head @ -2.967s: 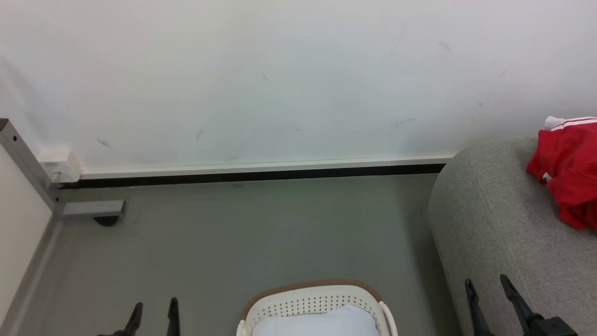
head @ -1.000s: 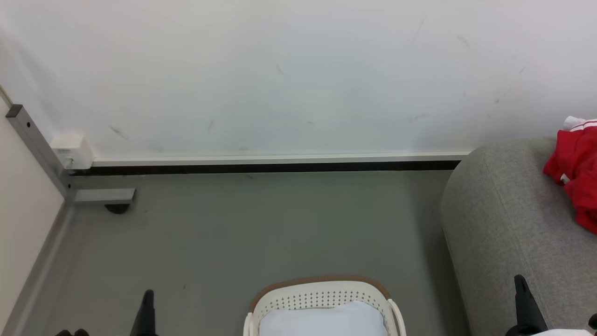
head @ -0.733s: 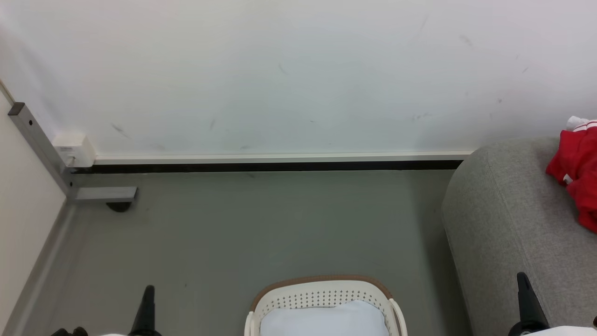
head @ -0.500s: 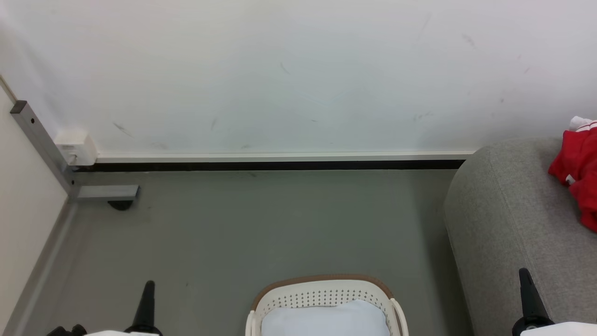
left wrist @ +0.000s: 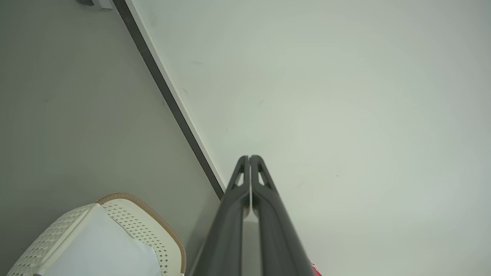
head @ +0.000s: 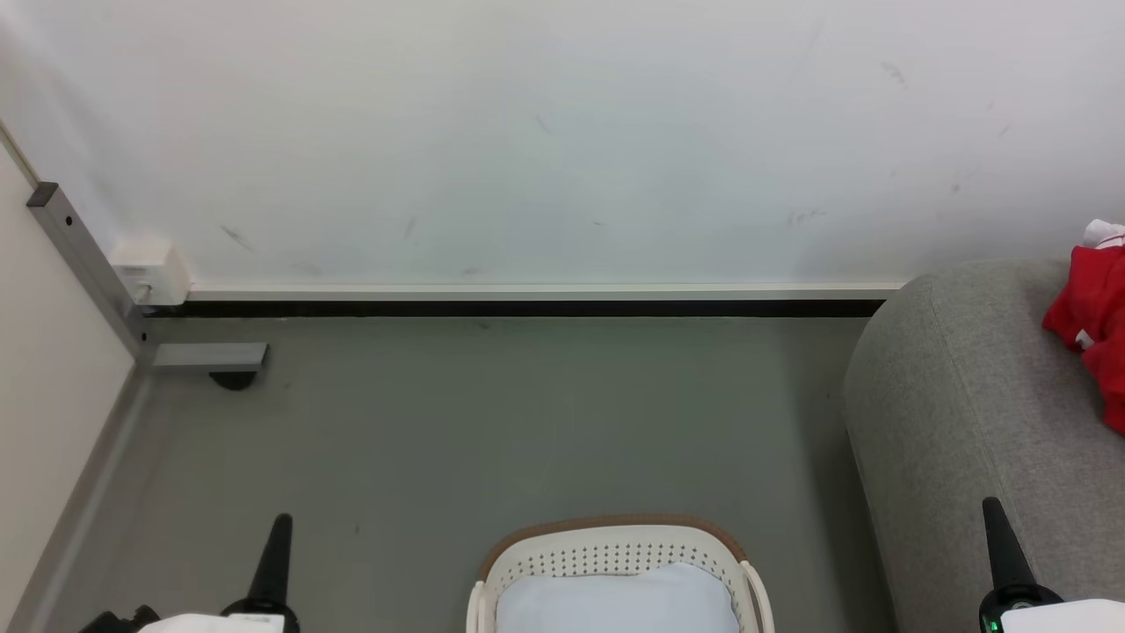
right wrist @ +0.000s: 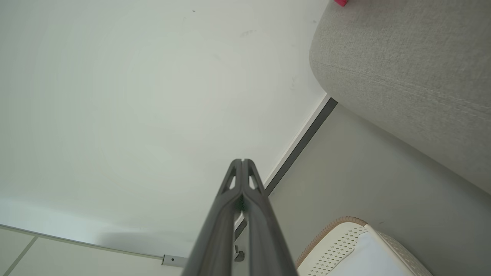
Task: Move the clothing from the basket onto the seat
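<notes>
Red clothing with a white piece lies on the grey seat at the right edge of the head view; a sliver of red clothing shows on the seat in the right wrist view. The cream basket with its brown rim stands on the floor at bottom centre, with a pale white pad inside. My left gripper is shut and empty, left of the basket; its pressed fingers point at the wall. My right gripper, shut and empty, hangs over the seat's front; its fingers meet.
A white wall with a dark baseboard runs across the back. A grey metal post and foot stand at the left corner. Grey floor lies between the basket and the wall. The basket sits by the left fingers.
The head view has drifted so the scene shifts right and slightly up. Three seconds ago both grippers stood open; now both are shut. The red clothing stays on the seat.
</notes>
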`<state>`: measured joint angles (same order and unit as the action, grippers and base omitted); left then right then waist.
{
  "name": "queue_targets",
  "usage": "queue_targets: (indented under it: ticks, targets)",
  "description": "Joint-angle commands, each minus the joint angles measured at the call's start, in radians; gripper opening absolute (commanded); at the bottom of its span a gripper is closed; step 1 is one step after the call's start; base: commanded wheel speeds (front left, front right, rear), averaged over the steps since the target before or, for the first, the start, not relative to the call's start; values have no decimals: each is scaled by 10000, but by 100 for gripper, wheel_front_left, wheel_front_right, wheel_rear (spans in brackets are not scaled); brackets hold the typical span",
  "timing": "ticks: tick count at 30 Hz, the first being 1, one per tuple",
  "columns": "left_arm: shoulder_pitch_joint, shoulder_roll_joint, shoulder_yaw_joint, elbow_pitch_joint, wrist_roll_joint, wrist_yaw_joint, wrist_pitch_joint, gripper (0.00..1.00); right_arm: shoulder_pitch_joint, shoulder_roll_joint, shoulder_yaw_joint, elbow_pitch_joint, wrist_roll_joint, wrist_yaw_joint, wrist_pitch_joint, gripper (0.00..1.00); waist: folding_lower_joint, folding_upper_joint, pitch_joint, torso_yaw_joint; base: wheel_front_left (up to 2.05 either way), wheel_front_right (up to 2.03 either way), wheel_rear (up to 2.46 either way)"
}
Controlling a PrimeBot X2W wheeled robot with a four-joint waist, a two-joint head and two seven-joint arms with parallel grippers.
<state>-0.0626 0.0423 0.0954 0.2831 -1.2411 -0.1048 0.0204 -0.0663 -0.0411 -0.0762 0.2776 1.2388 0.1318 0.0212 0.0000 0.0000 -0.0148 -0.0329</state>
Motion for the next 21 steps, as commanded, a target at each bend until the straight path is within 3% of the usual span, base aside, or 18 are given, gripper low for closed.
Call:
queue_targets:
  ticks: [1,21]
  targets:
    - [-196,87,60,-122,-351,-59,85,0,-225,-114,-72,-126,315,-13,71,0,0,0,9,15,0,0,0]
    - [-341,103,129,-252,-2001,-172,512,0,-365,-123,-222,-229,1964,-16,502,0,0,0,82,149,0,0,0]
